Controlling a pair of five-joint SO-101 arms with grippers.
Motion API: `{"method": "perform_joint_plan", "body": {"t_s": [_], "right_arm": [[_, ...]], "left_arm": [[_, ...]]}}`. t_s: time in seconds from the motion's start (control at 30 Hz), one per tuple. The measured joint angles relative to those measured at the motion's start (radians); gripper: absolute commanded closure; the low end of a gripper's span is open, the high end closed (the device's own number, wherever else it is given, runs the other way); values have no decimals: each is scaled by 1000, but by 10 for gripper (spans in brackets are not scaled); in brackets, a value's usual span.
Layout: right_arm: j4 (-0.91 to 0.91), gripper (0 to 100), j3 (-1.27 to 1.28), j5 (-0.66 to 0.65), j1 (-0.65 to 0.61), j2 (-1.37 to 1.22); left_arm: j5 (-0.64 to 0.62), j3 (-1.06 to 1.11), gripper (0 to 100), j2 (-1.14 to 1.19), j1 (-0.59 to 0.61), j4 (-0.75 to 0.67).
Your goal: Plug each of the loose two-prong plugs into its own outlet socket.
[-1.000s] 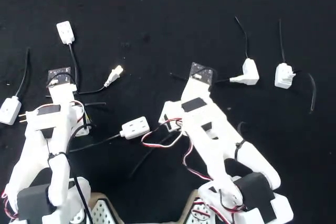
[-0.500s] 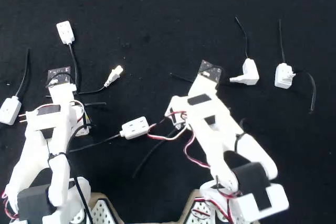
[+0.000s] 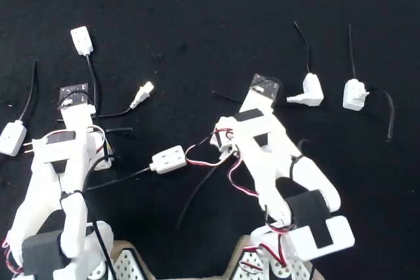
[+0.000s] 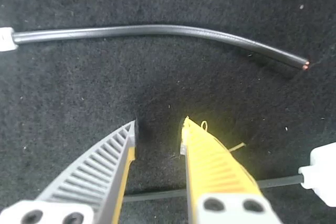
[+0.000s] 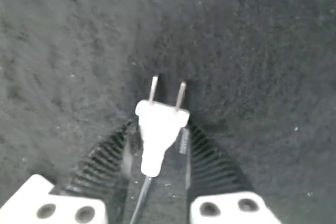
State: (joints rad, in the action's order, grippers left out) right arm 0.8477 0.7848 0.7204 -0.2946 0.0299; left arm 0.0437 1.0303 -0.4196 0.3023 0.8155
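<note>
Mid-task at the black table (image 3: 197, 24) | right gripper (image 5: 157, 132) clamps the two-prong plug (image 5: 158, 121), prongs forward, just above the cloth | nearest outlet socket (image 3: 308, 91) lies just beside | step likely wants prongs squared to the slots, then a slow straight push | left gripper (image 4: 157, 129) gapes, empty.

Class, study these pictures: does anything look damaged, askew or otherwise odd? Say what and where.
Yes: the black cable lying ahead of the left hand stops in a cut end, bare copper showing, with no plug on that end. The right hand grips a two-prong plug whose prongs look straight.
</note>
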Motion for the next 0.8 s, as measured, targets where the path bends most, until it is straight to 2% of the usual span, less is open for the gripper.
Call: {"method": "perform_joint_plan", "body": {"t_s": [0.13, 0.23, 0.4, 0.7, 0.8], "right_arm": [[-2, 988, 2, -83, -2, 43], [-3, 988, 2, -215, -5, 101], [2, 988, 2, -528, -5, 233], [186, 988, -43, -1165, -5, 473], [242, 988, -104, -1321, -5, 542]], "left_arm": [[0, 0, 855, 0, 0, 0], [0, 0, 855, 0, 0, 0], [0, 0, 855, 0, 0, 0], [0, 0, 855, 0, 0, 0], [0, 0, 855, 0, 0, 0]]}}
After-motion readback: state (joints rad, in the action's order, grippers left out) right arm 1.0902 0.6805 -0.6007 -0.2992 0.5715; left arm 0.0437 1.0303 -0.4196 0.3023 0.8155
